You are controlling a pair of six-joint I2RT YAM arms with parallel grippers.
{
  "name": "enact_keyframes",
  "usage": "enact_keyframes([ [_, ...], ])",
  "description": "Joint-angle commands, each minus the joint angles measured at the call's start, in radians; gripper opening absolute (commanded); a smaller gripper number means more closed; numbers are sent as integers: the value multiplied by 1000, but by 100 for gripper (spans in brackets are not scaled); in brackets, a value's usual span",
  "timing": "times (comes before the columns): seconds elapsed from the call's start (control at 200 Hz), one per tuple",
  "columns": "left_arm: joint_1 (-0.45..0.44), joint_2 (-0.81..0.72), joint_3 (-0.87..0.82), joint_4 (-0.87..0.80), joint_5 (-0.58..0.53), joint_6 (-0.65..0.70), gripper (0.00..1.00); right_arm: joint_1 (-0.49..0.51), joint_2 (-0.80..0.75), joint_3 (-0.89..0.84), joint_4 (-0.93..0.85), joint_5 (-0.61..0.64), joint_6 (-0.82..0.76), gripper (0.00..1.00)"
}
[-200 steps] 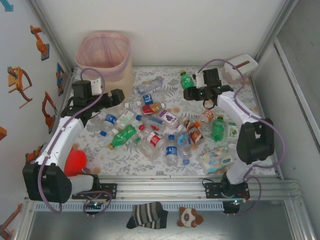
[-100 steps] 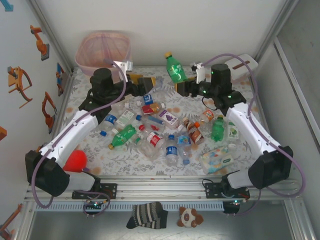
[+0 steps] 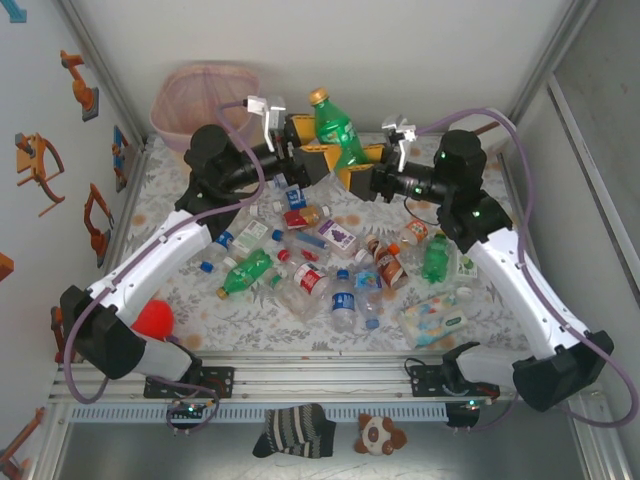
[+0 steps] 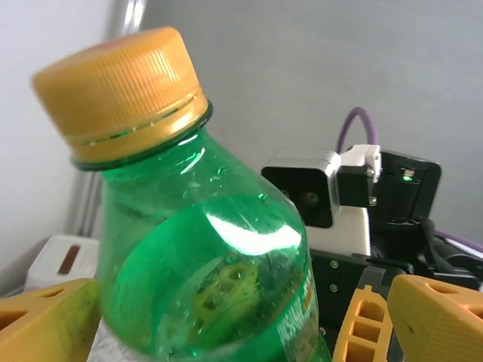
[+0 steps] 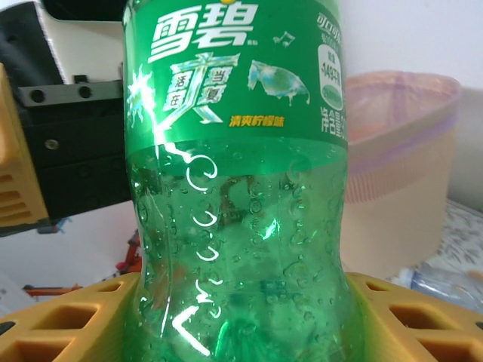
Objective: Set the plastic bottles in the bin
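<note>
The green bottle [image 3: 335, 130] is in the upper middle of the top view, lifted above the table [image 3: 240, 325], with its orange-yellow cap [image 4: 121, 90] pointing to the top of the frame and leaning a little to the left. The right gripper [image 5: 238, 317] comes in from the right side and is clamped on the lower part of this bottle. In the right wrist view its two yellow fingers [image 5: 68, 324] press against the clear green body from both sides, under the green label with white letters. The left gripper [image 4: 234, 317] comes in from the left side and its jaws stand wide apart around the same bottle. In the left wrist view the bottle fills the space between them; the yellow finger at the lower right is clearly apart from the plastic, and at the lower left I cannot tell whether the finger touches it. So this gripper is released and grasps nothing. The bin [image 3: 205, 70], with its pink liner over the rim, stands in the upper left of the top view, to the left of the lifted bottle and behind the left arm; the bottle is beside it, not over its opening. The other bottles [image 3: 305, 278] lie in a loose heap in the middle of the table, clear and green ones mixed, most of them on their sides. A soft wipes pack [image 3: 432, 318] lies to the lower right of the heap. A white box with a brown slot [image 4: 64, 260] shows at the lower left of the left wrist view.
</note>
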Motion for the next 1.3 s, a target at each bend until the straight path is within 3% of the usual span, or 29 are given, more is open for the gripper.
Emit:
enact_keyframes([
  [0.0,-25,17,42,115,87,-17,96,26,-39,47,71,-49,21,54],
  [0.401,-54,39,69,444,179,-240,79,88,-61,72,143,-70,56,54],
  [0.766,-69,51,98,447,191,-247,69,103,-73,73,154,-65,54,54],
  [1.006,-74,47,99,450,193,-249,54,106,-83,70,152,-57,53,54],
  [1.297,-78,44,98,437,190,-241,50,107,-96,66,119,-22,35,58],
])
